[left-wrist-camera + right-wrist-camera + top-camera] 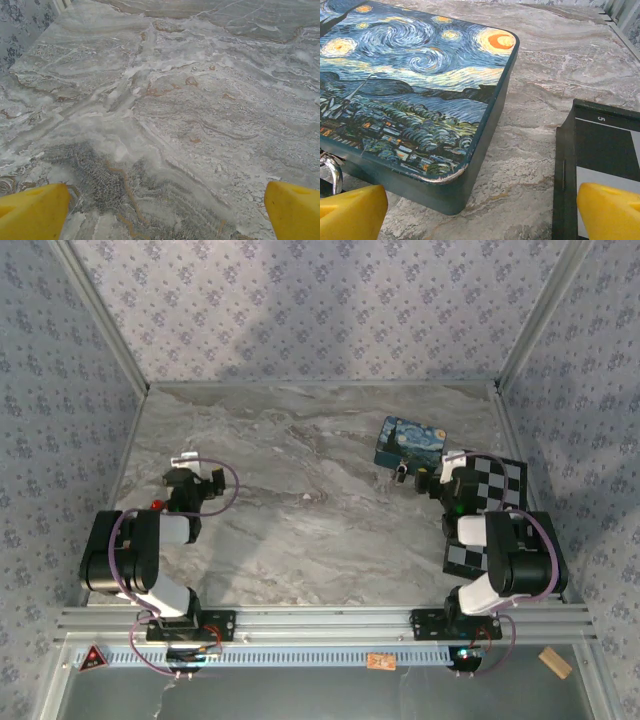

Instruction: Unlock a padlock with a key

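Observation:
The padlock (pixel 400 473) is a tiny dark thing on the marble, just in front of the blue swirl-painted box (pixel 409 441). In the right wrist view its thin silvery shackle (pixel 333 172) curves at the middle of the box's front side, and the lock body is cut off by the frame edge. My right gripper (pixel 437 465) hovers just right of the padlock, near the box's front corner (pixel 445 195). It is open, with yellow fingertips (pixel 351 213) far apart and nothing between them. My left gripper (pixel 196 468) stands open over bare marble on the left, its yellow fingertips (pixel 32 212) spread wide.
A black-and-white checkerboard plate (pixel 492 502) lies under and right of the right arm, and its dark edge (pixel 600 145) sits close to the right finger. Patterned walls enclose the grey marble table (pixel 300 490).

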Robot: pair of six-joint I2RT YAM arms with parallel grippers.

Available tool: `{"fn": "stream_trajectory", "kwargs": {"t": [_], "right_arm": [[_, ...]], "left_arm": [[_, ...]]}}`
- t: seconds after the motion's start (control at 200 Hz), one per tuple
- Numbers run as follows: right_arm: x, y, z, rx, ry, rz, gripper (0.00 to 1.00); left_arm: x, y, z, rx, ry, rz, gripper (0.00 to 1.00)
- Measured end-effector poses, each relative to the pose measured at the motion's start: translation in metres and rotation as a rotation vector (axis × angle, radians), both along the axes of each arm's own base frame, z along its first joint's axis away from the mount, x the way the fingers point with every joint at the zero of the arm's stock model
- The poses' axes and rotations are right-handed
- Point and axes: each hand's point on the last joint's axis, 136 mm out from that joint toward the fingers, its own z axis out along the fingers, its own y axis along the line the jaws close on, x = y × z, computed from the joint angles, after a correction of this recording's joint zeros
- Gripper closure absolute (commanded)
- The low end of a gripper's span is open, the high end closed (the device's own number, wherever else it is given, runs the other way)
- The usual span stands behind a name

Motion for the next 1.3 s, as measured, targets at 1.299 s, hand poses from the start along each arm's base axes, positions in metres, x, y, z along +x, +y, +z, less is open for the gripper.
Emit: {"fn": "stream_trajectory", "kwargs": {"t": [1.299], "right_arm": [[0.0001,-0.0049,0.0005,0.005,-0.003,-0.014,0.01]], "left_arm": [[0.0,0.0,0.0,0.0,0.0,0.0,0.0]]}}
